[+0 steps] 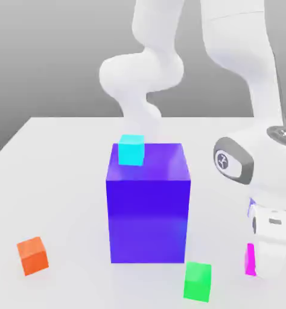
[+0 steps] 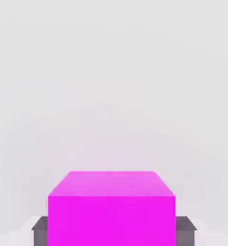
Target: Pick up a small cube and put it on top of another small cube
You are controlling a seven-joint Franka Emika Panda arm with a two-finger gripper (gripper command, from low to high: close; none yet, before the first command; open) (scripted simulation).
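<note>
Room: a plain grey backdrop stands behind the scene, paler at the top and darker toward the table.
Surface: a smooth, pale white-grey tabletop [image 1: 61, 199] carries everything; it is slightly glossy and shows soft reflections under the blocks.
Arm: the white jointed robot arm [image 1: 242, 66] rises from behind the table, bends high, and comes down at the exterior view's right side. Its wrist with the grey round joint is above the table's front corner there, and the hand points straight down to the surface.
Large block: a big glossy blue-violet cube [image 1: 148, 205] stands in the middle of the table, much taller than all the others.
Gripper: the two-finger gripper [image 2: 112, 230] is low at the table, and its dark grey fingers [image 2: 40, 229] stand one on each side of the magenta cube, touching its side faces, so it pinches this cube.
Magenta cube: the small bright magenta cube [image 2: 111, 211] is between the fingers, at the exterior view's right front, well apart from the big block; I cannot tell if it rests on the table or is lifted.
Green cube: a small green cube [image 1: 197, 281] sits on the table just in front of the big block.
Orange cube: a small orange cube [image 1: 32, 255] sits at the exterior view's left front.
Cyan cube: a small cyan cube [image 1: 132, 150] lies on top of the big block, near its back left corner.
</note>
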